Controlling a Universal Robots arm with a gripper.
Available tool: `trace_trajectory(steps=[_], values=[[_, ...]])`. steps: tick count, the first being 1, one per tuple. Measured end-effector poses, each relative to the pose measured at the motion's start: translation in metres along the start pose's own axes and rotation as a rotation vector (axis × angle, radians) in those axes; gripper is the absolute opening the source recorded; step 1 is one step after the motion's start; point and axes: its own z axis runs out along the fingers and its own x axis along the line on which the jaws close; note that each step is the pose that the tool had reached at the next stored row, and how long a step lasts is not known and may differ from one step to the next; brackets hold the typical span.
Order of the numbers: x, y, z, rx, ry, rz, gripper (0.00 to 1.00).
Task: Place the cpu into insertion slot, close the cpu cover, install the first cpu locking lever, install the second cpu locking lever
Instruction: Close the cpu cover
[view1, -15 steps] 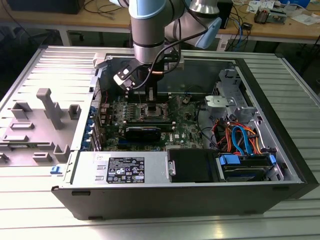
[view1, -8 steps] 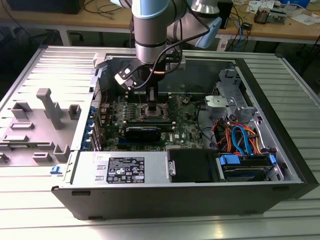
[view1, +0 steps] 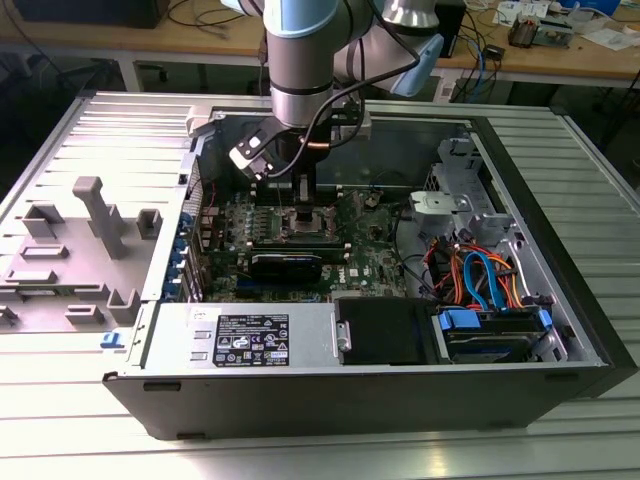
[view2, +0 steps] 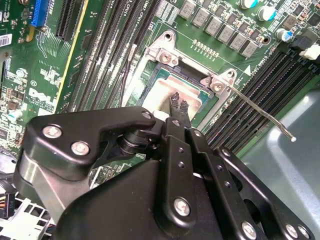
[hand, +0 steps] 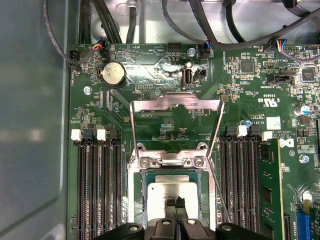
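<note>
Placing the cpu: this looks like the step in hand, at its tail end. The later steps are not yet begun.
Cpu: the cpu (hand: 160, 194) lies flat inside the insertion slot (hand: 172, 176), silver top up and square to the rim in both wrist views (view2: 161, 94).
End effector: the end effector (view2: 178, 102) points straight down over the middle of the chip. Its two thin fingertips (hand: 170, 202) are drawn almost together, with only a sliver between them and nothing seen pinched there. Whether the tips touch the metal top or hang just above it, I cannot tell.
Cpu cover: the cpu cover (hand: 175, 100) stands swung up on its hinge at one edge of the socket, its square cut-out facing open air, so it is not yet closed.
Locking levers: one locking lever (view2: 255, 109) sticks out free past the socket corner, over the memory slots (view2: 260, 80). A second thin rod (view2: 125, 82) stands loose on the opposite side. Neither looks latched.
Setting: in the exterior view the arm reaches down into the open computer case (view1: 560, 300), which lies on the bench (view1: 60, 400).
What the move calls for: probably a clean, vertical motion at the tips, so the seated chip is not dragged or tilted. They also need to keep clear of the raised frame and the free rods.
</note>
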Motion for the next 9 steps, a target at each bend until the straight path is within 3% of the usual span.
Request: trace_trajectory(steps=[6, 9], values=[[0.0000, 0.0000, -0.0001, -0.0001, 0.0005, 0.000, 0.11], [-0.0004, 0.0003, -0.0061, 0.0000, 0.0004, 0.000, 0.11]])
